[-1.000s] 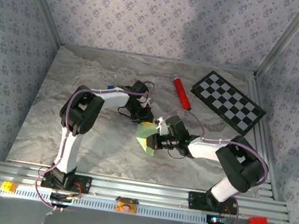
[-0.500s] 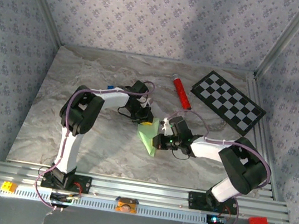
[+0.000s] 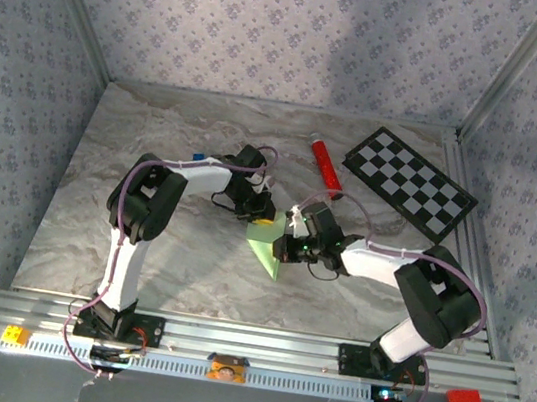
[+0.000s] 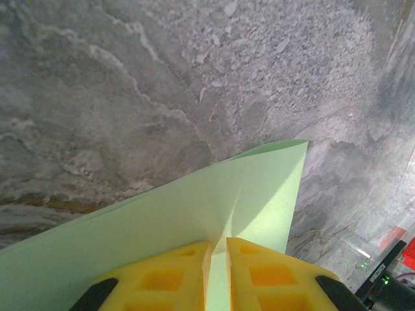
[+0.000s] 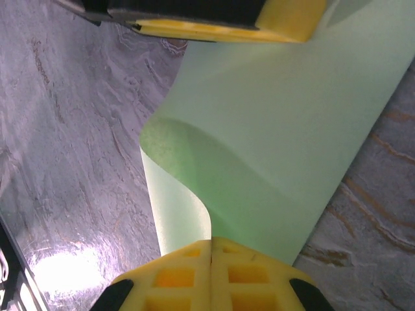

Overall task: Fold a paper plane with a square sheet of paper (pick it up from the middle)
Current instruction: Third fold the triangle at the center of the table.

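Two-handed fold: the left gripper (image 4: 218, 253) presses down on the pale green sheet of paper (image 4: 253, 188), just in from one edge. The right gripper (image 5: 211, 249) is pinched shut on the opposite edge, so the sheet bows into a curl between them, apparently to bring one half over for a crease. The paper sits mid-table (image 3: 141, 243). Both arms reach inward with bent elbows, wrists facing. A red tube (image 3: 325, 165) lies at the back just right of the middle, and a checkerboard (image 3: 409, 183) at the back right.

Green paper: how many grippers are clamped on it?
1. The left gripper only presses down near one edge of the square sheet of paper. The right gripper pinches the other end, where the sheet curls. Both grippers are plainly visible.
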### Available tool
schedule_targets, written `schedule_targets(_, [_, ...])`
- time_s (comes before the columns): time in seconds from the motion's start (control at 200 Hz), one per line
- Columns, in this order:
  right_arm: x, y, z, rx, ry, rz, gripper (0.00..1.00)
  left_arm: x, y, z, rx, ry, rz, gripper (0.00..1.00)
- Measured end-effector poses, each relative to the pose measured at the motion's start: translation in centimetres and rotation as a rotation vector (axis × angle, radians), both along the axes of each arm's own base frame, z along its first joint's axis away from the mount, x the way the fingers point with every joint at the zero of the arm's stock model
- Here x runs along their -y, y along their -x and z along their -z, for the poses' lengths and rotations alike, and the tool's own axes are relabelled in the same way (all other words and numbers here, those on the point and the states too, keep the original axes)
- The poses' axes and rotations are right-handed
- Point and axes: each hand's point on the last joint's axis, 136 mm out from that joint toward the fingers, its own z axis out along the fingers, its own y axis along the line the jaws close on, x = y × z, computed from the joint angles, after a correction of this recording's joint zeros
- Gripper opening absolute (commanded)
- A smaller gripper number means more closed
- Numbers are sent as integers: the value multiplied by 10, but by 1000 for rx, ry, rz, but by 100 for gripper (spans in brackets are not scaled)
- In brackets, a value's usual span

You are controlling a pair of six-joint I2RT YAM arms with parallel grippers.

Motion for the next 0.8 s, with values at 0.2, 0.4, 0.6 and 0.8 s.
schedule_targets(0.2, [-1,-2,2,-4,27,-22,0,0,0,0,0,0,0,16])
schedule_targets(0.4, [-1,-2,6,-12,46,-29,0,0,0,0,0,0,0,16])
schedule_targets(0.6, [2,-2,9,-16,63,-21,0,0,0,0,0,0,0,15])
schedule_targets(0.8, [4,-3,9,-10,72,-12,0,0,0,0,0,0,0,16])
